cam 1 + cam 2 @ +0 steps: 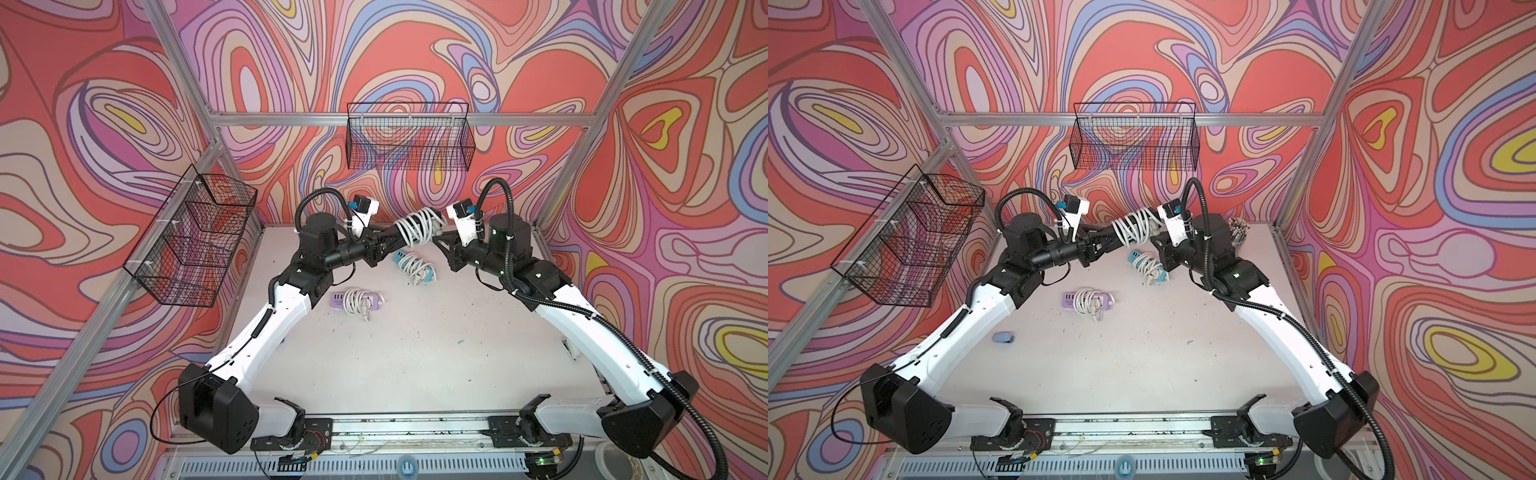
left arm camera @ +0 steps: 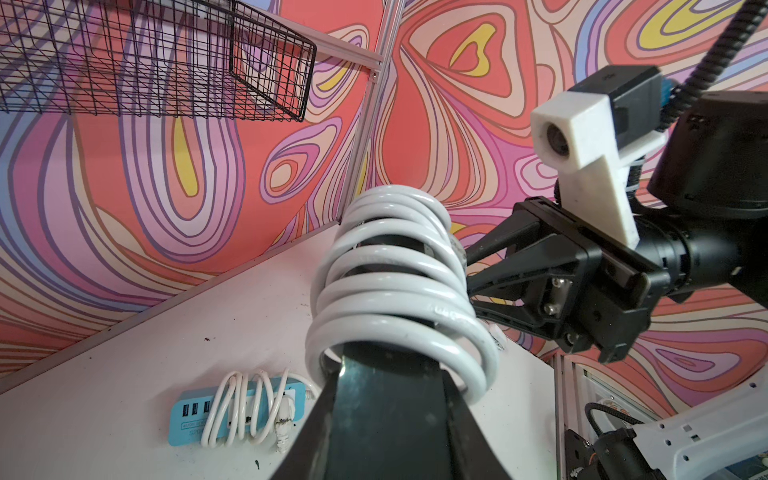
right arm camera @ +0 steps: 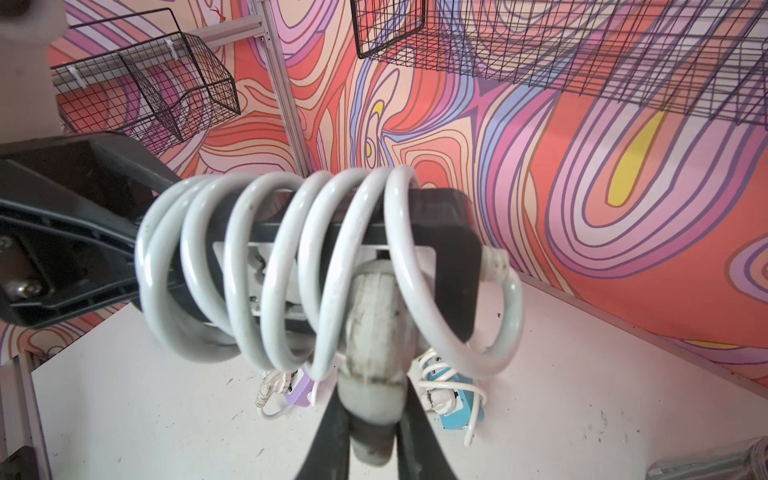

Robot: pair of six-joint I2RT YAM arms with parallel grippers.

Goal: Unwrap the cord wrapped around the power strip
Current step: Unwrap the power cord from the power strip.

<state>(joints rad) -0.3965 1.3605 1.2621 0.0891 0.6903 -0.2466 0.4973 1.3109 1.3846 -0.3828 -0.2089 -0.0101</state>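
While your left gripper [image 1: 390,240] is clamped on one end of the black power strip [image 3: 449,232], holding it in the air over the far side of the table [image 1: 415,365], treat that arm as the fixed anchor. Your right gripper [image 3: 374,419] is pinching the white plug [image 3: 376,320], which sits against the strip beneath several loops of cord [image 3: 286,266]. You would do best to draw the plug clear first, then carry it round the strip one loop at a time, leaving slack so no turn cinches. Below lie a blue strip [image 1: 409,266] and a purple strip [image 1: 357,301], both wrapped, so stay above them. Mind the wire baskets [image 1: 409,137] hanging on the patterned walls behind.
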